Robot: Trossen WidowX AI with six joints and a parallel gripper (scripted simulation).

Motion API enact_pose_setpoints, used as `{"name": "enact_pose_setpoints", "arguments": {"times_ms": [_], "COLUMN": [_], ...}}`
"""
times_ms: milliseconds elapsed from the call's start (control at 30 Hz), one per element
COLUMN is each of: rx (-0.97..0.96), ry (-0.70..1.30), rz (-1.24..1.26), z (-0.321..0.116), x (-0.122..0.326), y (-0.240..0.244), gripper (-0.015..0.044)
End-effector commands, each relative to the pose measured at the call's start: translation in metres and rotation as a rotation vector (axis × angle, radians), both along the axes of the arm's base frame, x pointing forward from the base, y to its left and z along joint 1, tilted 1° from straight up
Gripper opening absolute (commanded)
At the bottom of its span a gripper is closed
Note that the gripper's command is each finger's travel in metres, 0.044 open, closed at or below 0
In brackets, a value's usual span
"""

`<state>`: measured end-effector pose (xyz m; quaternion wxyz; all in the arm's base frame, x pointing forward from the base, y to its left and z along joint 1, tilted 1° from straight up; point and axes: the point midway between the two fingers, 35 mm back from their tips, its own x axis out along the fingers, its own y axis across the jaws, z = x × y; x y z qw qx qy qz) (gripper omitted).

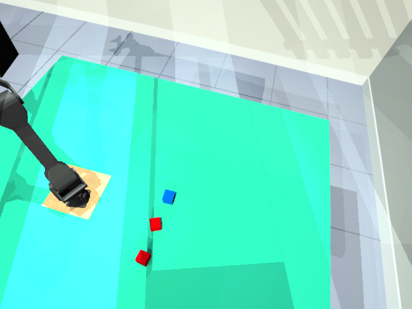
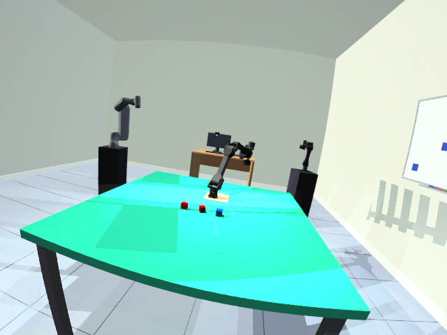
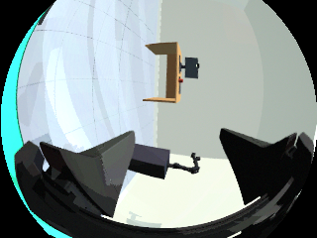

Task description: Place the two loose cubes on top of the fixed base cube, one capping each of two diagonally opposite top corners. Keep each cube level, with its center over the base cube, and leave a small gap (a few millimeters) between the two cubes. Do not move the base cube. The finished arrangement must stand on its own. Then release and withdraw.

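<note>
A blue cube (image 1: pixel 168 197) (image 2: pixel 218 212) sits on the green table (image 1: pixel 206 143) (image 2: pixel 235 266). A red cube (image 1: pixel 155 224) (image 2: pixel 202 209) sits beside it, and another red cube (image 1: pixel 143 257) (image 2: pixel 184 205) lies farther along the same loose row. The three stand apart, with nothing stacked. No mark shows which one is fixed. My gripper (image 2: pixel 248 153) (image 3: pixel 177 131) is open and empty, raised high behind the arm's base and well away from the cubes. It points at the far wall; no cube shows in the wrist view. In the top view the gripper is out of frame.
The arm's base stands on a wooden plate (image 1: pixel 101 181) (image 2: pixel 224 199) near the cubes. Beyond the table are a desk (image 2: pixel 225 158) (image 3: pixel 171 74) with a monitor (image 2: pixel 218 139) (image 3: pixel 191 67), and two dark pedestals (image 2: pixel 112 169) (image 2: pixel 301 185) carrying other arms.
</note>
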<state>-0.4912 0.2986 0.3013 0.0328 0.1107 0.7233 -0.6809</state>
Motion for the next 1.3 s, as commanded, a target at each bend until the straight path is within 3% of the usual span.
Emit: {"name": "enact_pose_setpoints", "arguments": {"times_ms": [0,133,167,367,767,1267], "rx": [-0.003,-0.066,-0.093,-0.232,-0.658,-1.154], "ry": [-0.001,-0.018,-0.024,-0.038,0.03,0.336], "rz": [-0.004,-0.089,-0.126,-0.294,-0.79,-1.408], "z": [0.0,-0.004,-0.006,-0.015,-0.04,-0.071], "x": [0.001,0.023,0.033,0.08,0.243,0.467], "y": [0.001,0.026,0.037,0.082,0.18,0.205], "gripper": [0.0374,0.0269,0.0265,0.0265,0.0265,0.0265]}}
